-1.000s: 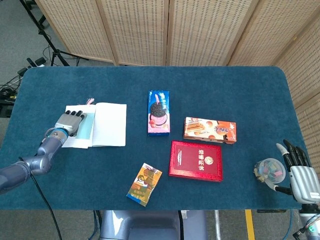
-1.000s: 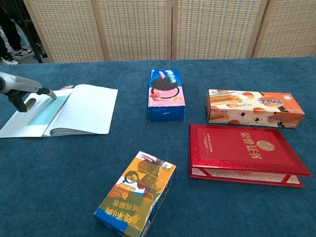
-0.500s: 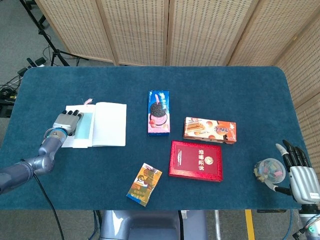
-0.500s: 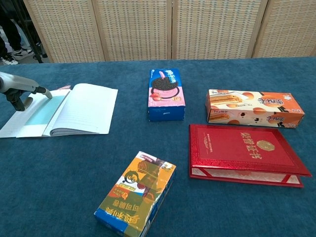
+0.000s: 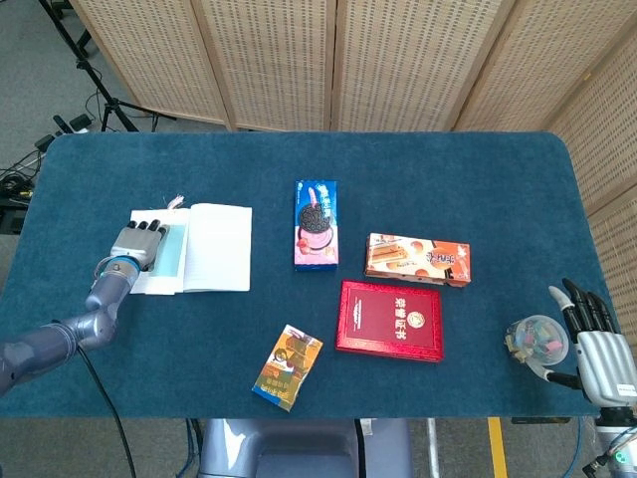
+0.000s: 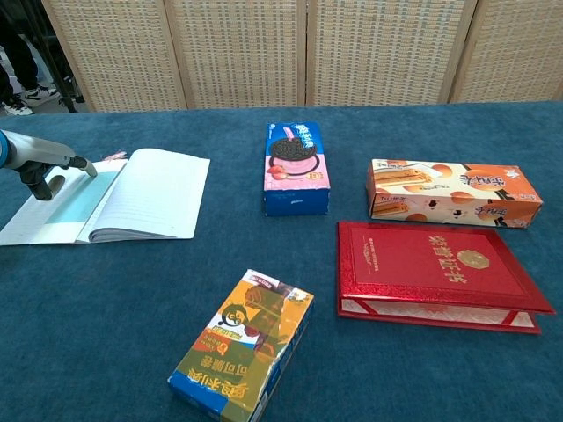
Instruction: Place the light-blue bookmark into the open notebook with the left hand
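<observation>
The open notebook lies flat at the table's left side. The light-blue bookmark lies on its left page, with a pink tassel sticking out past the top edge. My left hand rests over the outer part of that page, fingers half bent, beside and partly over the bookmark, gripping nothing. My right hand sits at the table's near right corner with its fingers spread and nothing in it; the chest view does not show it.
A blue cookie box stands mid-table, with an orange biscuit box and a red book to its right. A colourful carton lies near the front edge. A clear cup sits beside my right hand.
My left hand has not moved, and the bookmark stays flat on the page. The right hand has not moved.
</observation>
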Robot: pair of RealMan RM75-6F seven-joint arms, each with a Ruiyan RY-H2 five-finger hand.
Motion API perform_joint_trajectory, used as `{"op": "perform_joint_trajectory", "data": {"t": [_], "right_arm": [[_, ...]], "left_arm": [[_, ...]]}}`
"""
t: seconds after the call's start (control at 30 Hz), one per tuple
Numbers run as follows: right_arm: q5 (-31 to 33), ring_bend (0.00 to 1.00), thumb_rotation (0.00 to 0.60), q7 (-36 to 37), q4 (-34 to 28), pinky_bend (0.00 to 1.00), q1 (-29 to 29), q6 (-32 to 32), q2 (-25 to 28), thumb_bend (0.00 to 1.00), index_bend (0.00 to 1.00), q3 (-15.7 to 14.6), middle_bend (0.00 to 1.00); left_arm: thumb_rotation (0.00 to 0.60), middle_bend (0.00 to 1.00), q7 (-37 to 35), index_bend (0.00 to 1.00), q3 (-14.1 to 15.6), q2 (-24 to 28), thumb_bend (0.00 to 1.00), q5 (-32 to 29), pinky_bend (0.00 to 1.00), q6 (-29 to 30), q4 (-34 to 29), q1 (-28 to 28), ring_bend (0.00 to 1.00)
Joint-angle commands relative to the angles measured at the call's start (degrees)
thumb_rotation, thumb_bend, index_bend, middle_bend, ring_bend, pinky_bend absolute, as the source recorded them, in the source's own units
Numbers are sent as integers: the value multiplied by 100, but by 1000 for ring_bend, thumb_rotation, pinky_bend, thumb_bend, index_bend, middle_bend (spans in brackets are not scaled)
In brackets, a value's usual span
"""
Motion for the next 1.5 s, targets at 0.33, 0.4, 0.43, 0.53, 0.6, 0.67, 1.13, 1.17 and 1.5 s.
{"op": "perform_joint_trajectory", "data": {"t": [0.33, 0.4, 0.43, 0.53, 0.6, 0.67, 1.13, 1.17, 1.5], "right_arm": [[-16, 0, 600, -13, -7, 0, -1, 5, 1, 2, 0, -10, 0], [-19, 0, 600, -13, -5, 0, -3, 11, -1, 2, 0, -9, 0], [-19, 0, 600, -10, -3, 0, -4, 18, -2, 2, 0, -6, 0], [-22, 0, 600, -9, 3, 0, -7, 26, -4, 2, 0, -5, 0], [-32, 0, 600, -17, 8, 0, -6, 29, -6, 2, 0, -9, 0], [-39, 0, 600, -15, 9, 0, -4, 34, -10, 2, 0, -8, 0], [5, 0, 600, 0, 65, 0, -1, 24, -21, 2, 0, 10, 0], [19, 0, 600, 0, 67, 0, 5, 3, -23, 2, 0, 11, 0], [69, 0, 600, -192, 105, 0, 79, -147, -110, 2, 0, 5, 0]], "left_arm": [[600, 0, 113, 0, -125, -59, 872, -129, 0, 127, -9, 11, 0], [600, 0, 119, 0, -151, -45, 869, -113, 0, 135, -35, 20, 0], [600, 0, 120, 0, -174, -24, 867, -80, 0, 151, -68, 29, 0], [600, 0, 86, 0, -234, 47, 846, 8, 0, 187, -165, 49, 0], [600, 0, 0, 0, -327, 174, 826, 147, 0, 238, -335, 77, 0], [600, 0, -140, 0, -459, 376, 799, 344, 0, 299, -600, 115, 0], [600, 0, -2009, 0, -1168, 1799, 378, 3821, 0, 3146, -2594, 1915, 0], [600, 0, -2045, 0, -1122, 1779, 349, 4021, 0, 3378, -2606, 2077, 0], [600, 0, -2700, 0, -826, 1584, 222, 5292, 0, 4944, -2653, 3550, 0]]}}
